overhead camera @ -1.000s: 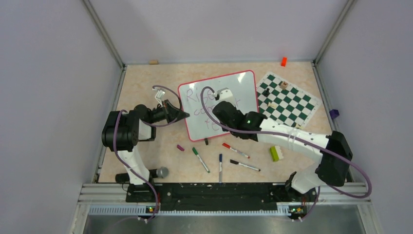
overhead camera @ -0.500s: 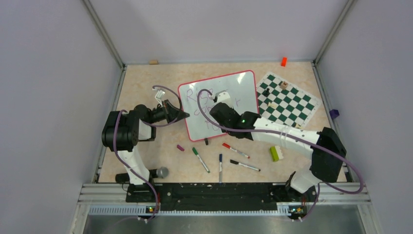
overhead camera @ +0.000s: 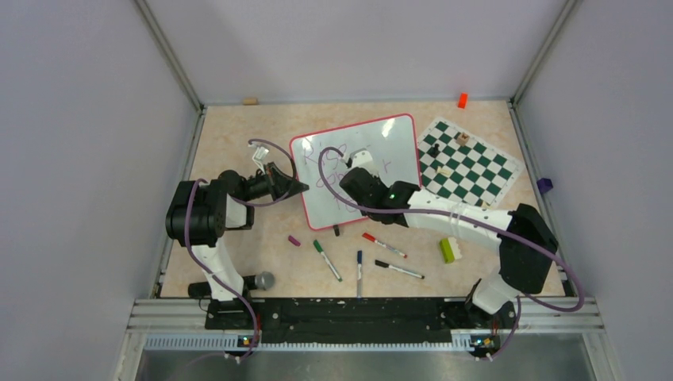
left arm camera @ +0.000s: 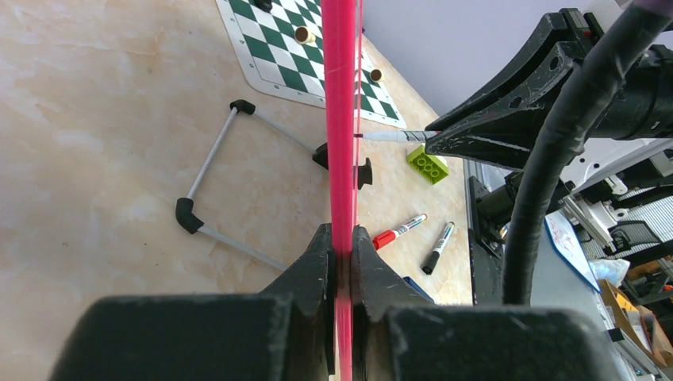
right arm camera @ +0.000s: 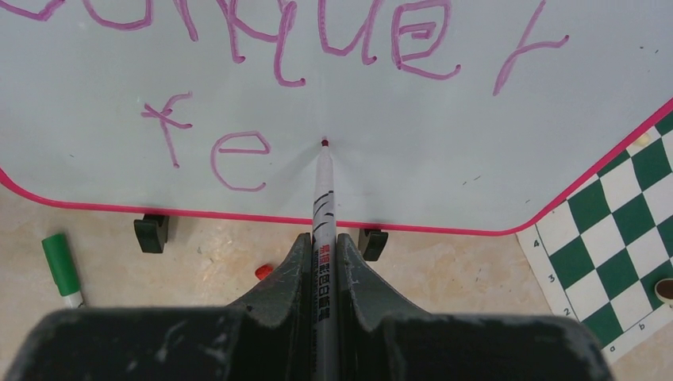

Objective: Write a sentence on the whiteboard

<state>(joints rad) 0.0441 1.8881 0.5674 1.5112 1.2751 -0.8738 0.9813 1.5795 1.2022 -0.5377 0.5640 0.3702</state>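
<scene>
whiteboard [overhead camera: 399, 140] edge pinched in left gripper [left arm camera: 343, 240], marker [right arm camera: 322, 193] clamped in right gripper [right arm camera: 324, 240], tip touching beside "fe" of sentence [right arm camera: 238, 152].

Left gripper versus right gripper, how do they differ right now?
The left gripper clamps the whiteboard edge-on by its pink rim; the right gripper clamps a marker. The left gripper sits at the board's side edge, while the right gripper faces its written side, marker tip against the surface just right of "fe". Both are shut on something.

Right claw [right arm camera: 321, 242] with marker [right arm camera: 322, 186] lowered toward whiteboard [right arm camera: 444, 159].
</scene>
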